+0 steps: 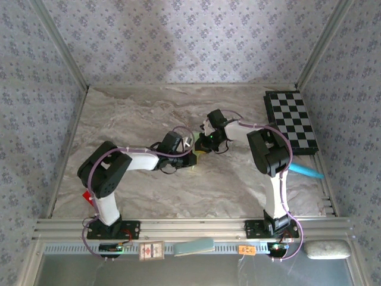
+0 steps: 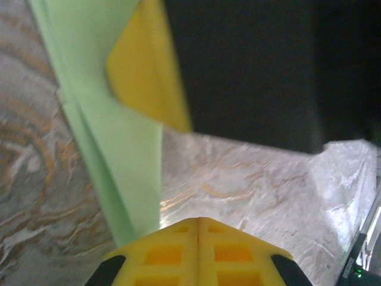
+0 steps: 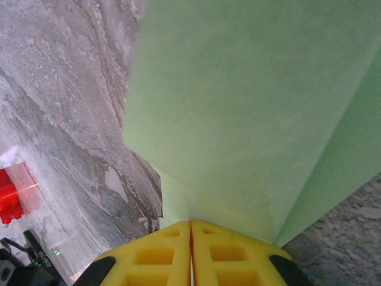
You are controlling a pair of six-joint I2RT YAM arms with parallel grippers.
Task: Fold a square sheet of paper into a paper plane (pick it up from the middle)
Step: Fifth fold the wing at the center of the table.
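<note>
The paper plane (image 1: 196, 159) is a pale green folded sheet at mid-table, between the two grippers. In the right wrist view the paper plane (image 3: 250, 113) fans out wide from the fingertips, and a crease runs down into the seam of the shut right gripper (image 3: 190, 221), which pinches it. In the left wrist view the paper plane (image 2: 119, 137) is a layered strip running from the top left down past the left finger of my left gripper (image 2: 198, 218). That gripper is shut, with nothing seen in its seam. A yellow finger (image 2: 146, 71) of the right gripper sits on the paper.
A black-and-white checkerboard (image 1: 292, 122) lies at the back right, with a light-blue object (image 1: 306, 171) just in front of it. A red block (image 3: 12, 195) sits near the left arm's base. A light-blue card (image 1: 193, 246) and a grey pad (image 1: 327, 249) rest on the front rail.
</note>
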